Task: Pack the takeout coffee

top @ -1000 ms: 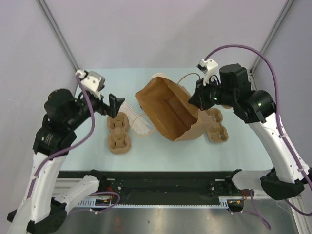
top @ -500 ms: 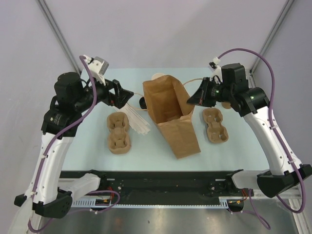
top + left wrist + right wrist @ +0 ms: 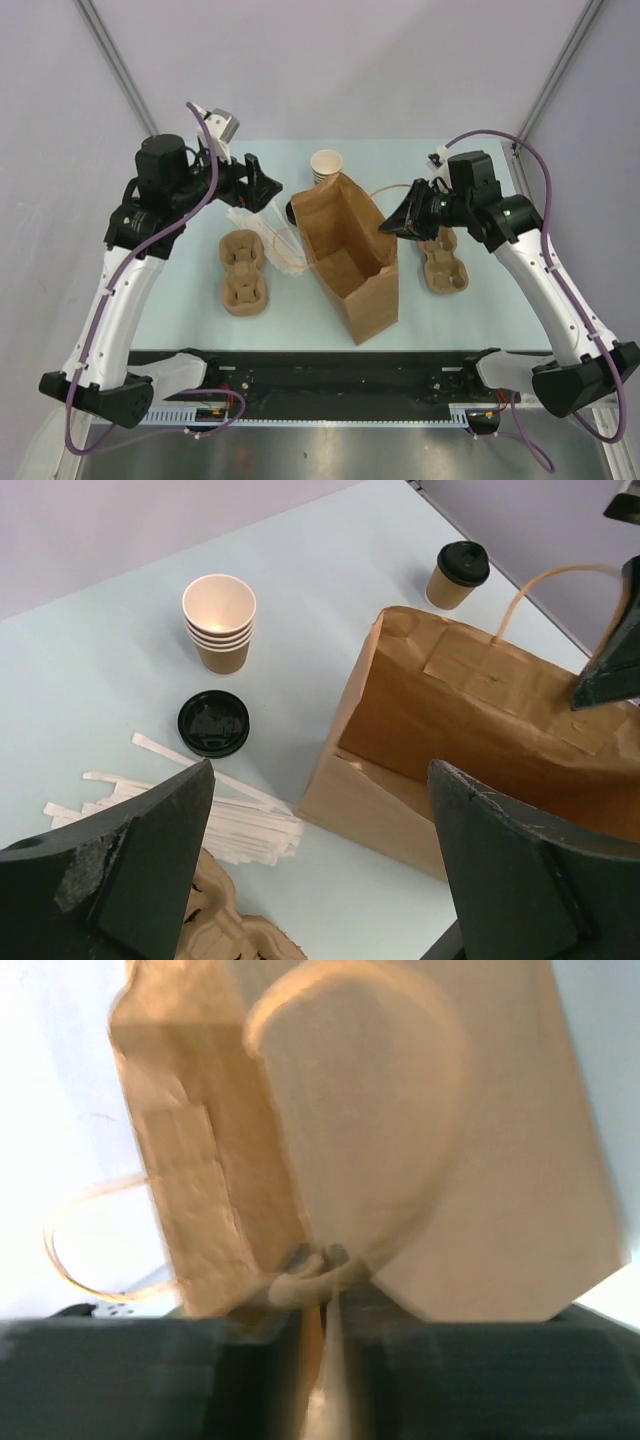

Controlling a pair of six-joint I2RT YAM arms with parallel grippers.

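Paper bag [image 3: 350, 255] now standing upright, earlier lying on side. Right gripper [image 3: 392, 228] pinching paper bag's rim. Left gripper [image 3: 262, 190] hovering closer, jaws spread wide. Takeout coffee [image 3: 458, 577] standing beyond paper bag, long axis vertical, pointing up.

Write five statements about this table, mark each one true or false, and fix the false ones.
1. The paper bag stands upright with its mouth open. True.
2. The stack of lidless cups lies tipped over. False: it stands upright on the table.
3. A loose black lid lies flat on the table. True.
4. The left gripper is shut on the black lid. False: it is open and holds nothing.
5. The lidded coffee cup is inside the bag. False: it stands on the table beyond the bag.
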